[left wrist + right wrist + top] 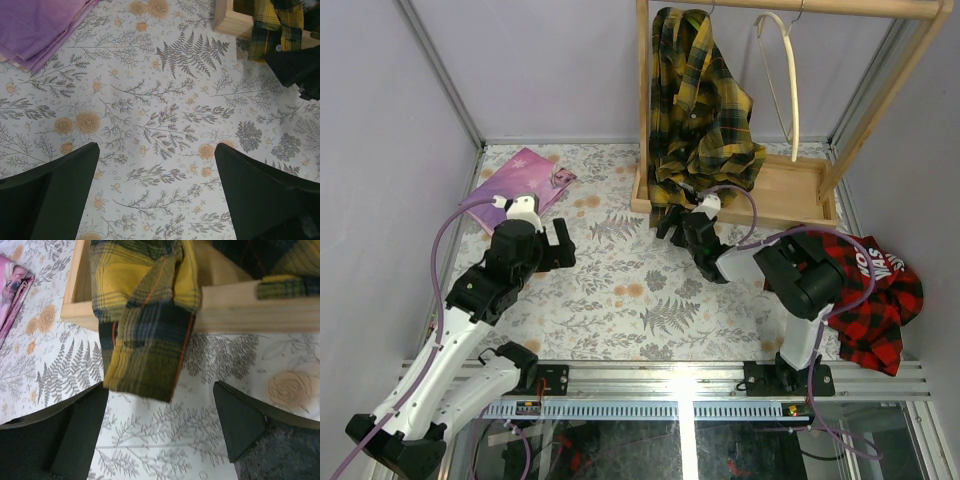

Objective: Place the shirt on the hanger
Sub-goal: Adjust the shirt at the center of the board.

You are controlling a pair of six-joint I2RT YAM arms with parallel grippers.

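My left gripper (563, 245) hovers wide open over the table's (620, 290) left half. The yellow-and-black plaid shirt (700, 110) hangs from the wooden rack (840, 8) at the far edge. Its hem spills over the rack's base tray (800, 185). My right gripper (672, 225) gapes empty just before it.

Looking down between the two dark fingers (75, 440) of the right gripper (159, 432), set wide apart, nothing between them. Just ahead, a fold of the shirt (145, 335): yellow-and-black plaid with thin orange lines, draped over the front rail of a pale wooden frame (235, 312) and down onto the floral tablecloth (225, 365). Lower edge of the fold close to the finger at the left of the view; contact unclear. Another plaid scrap on the rail, upper right. Corner of a pink item (11, 287) at far left, apart from the frame.
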